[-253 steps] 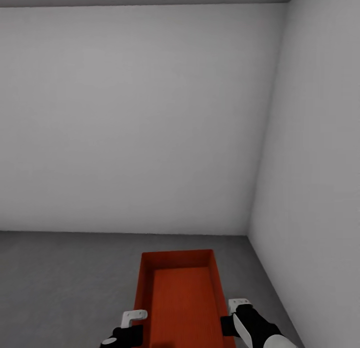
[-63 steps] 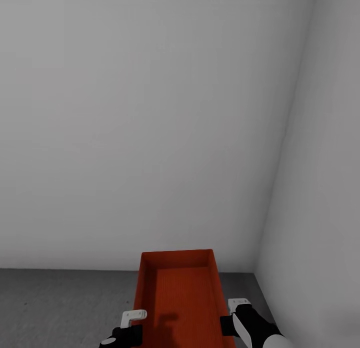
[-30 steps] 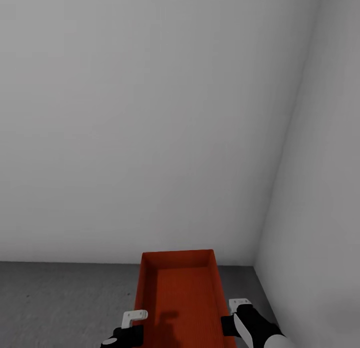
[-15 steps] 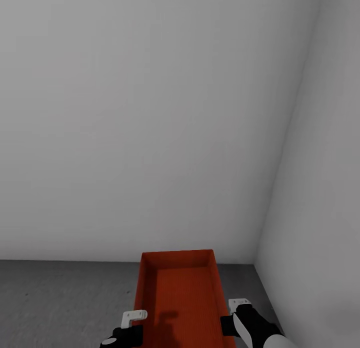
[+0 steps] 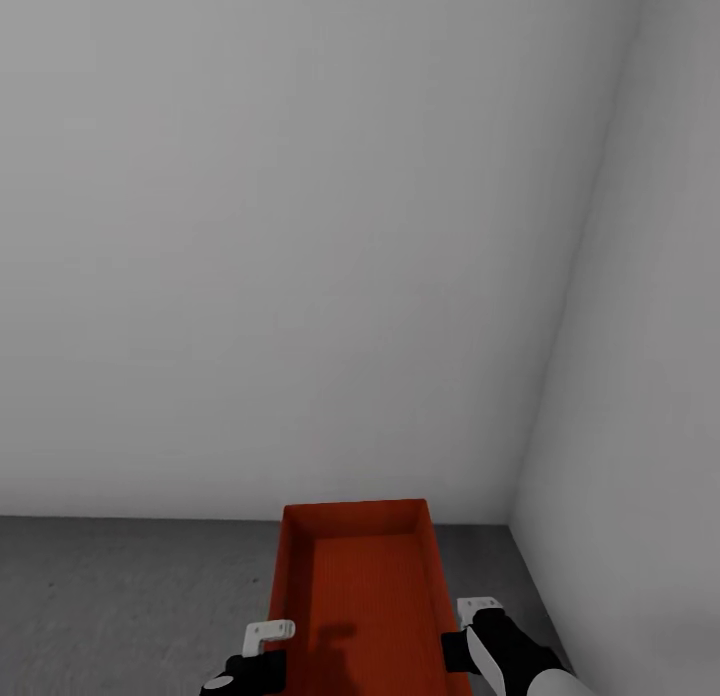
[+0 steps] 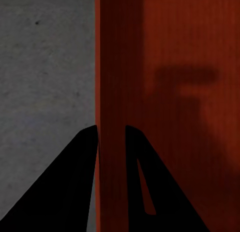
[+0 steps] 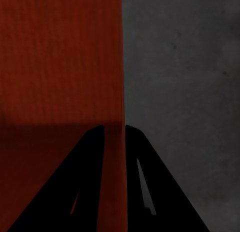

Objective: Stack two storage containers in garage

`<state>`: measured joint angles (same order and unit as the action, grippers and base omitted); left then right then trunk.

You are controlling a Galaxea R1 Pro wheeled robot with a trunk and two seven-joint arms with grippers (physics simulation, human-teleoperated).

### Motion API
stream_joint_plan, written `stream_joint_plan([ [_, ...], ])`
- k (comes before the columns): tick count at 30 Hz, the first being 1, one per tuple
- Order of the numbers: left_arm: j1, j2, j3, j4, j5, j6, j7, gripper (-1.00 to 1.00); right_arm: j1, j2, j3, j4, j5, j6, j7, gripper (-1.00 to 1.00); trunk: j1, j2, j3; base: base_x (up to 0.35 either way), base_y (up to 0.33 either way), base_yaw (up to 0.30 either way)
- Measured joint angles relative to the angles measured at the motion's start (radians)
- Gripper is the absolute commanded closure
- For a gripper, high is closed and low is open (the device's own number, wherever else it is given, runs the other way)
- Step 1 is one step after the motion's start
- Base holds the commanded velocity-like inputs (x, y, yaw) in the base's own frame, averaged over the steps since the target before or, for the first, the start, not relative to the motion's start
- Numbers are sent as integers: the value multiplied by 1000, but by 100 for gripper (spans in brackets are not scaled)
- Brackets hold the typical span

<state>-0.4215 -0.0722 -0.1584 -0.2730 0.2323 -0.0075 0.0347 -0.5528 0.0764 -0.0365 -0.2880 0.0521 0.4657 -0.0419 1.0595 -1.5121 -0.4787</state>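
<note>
One orange-red storage container [image 5: 360,596] sits low and centred in the head view, open top up, ribbed bottom showing. My left gripper [image 5: 266,644] is shut on its left long wall and my right gripper [image 5: 468,631] is shut on its right long wall. In the left wrist view the gripper [image 6: 111,129] has one dark finger on each side of the container's wall [image 6: 175,92]. The right wrist view shows the same pinch by the gripper [image 7: 114,128] on the container's other wall [image 7: 60,57]. Under it lies the garage's dark grey concrete floor [image 5: 120,596].
A plain pale grey wall [image 5: 280,256] stands close ahead. It meets a second wall [image 5: 640,396] in a corner just right of the container's far end. Speckled floor [image 6: 45,67] stretches to the left, and only a narrow strip of floor [image 7: 185,67] lies on the right.
Since the earliest frame the camera has come closer to the corner, so the walls look larger. Over the last second almost nothing shifts. The container stays held the same way.
</note>
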Motion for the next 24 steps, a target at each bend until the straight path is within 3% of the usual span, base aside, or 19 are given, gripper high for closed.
stream_joint_plan([
  [24, 0, 2, 1, 0, -1, 0, -3, 100, 0, 2, 0, 0, -1, -1, -3, 100, 92, -168, -75, 0, 0, 0],
])
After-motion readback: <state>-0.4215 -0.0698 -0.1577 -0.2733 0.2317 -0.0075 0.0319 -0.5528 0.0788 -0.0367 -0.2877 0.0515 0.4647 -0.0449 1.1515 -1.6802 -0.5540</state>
